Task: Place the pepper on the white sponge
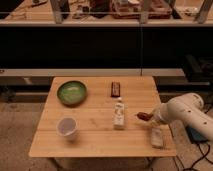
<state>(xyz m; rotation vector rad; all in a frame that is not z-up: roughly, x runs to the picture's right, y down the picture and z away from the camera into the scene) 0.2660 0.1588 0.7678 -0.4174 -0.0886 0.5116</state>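
Observation:
The small dark red-brown pepper [144,116] is at the tip of my gripper [150,118], held just above the right part of the wooden table [95,132]. The gripper reaches in from the white arm [184,111] on the right. The off-white sponge [157,137] lies flat near the table's front right corner, just below and to the right of the pepper.
A green bowl [72,92] sits at the back left. A translucent cup [67,127] stands front left. A dark brown bar [116,89] lies at the back centre. A white labelled tube [119,113] lies in the middle, left of the pepper.

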